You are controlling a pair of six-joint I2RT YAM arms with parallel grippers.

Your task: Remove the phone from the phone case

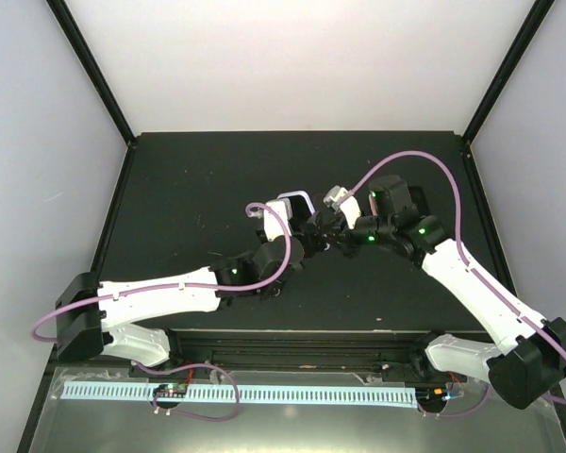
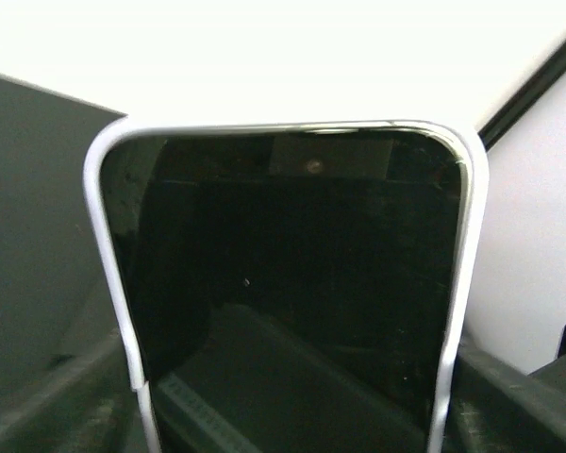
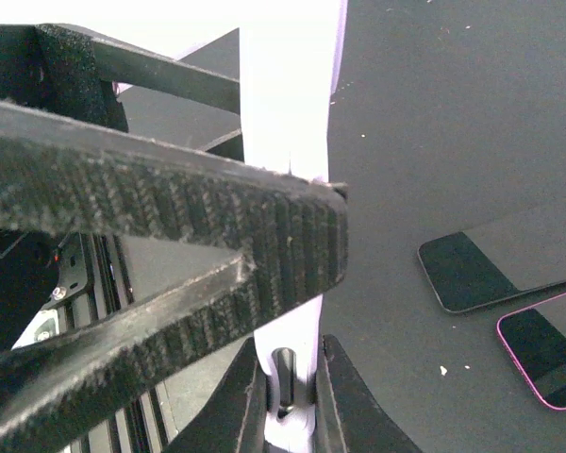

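Fingers, top view: my right gripper (image 1: 333,229) is pinched narrow and my left gripper (image 1: 308,241) is spread wide, both on the phone case (image 1: 297,206) above mid-table.
Left wrist: the phone (image 2: 292,283) sits fully in the case, upright.
Right wrist: my ribbed pad (image 3: 292,236) is on the case edge. Risk: the thin lip slips free, or the phone pops out and drops.

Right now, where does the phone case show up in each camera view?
Top external: phone case sits above mid-table, near the picture's centre.
Left wrist: phone case fills the frame, a pale rim around the dark phone.
Right wrist: phone case is edge-on, a pale vertical strip at centre.
Shared landmark: the black table.
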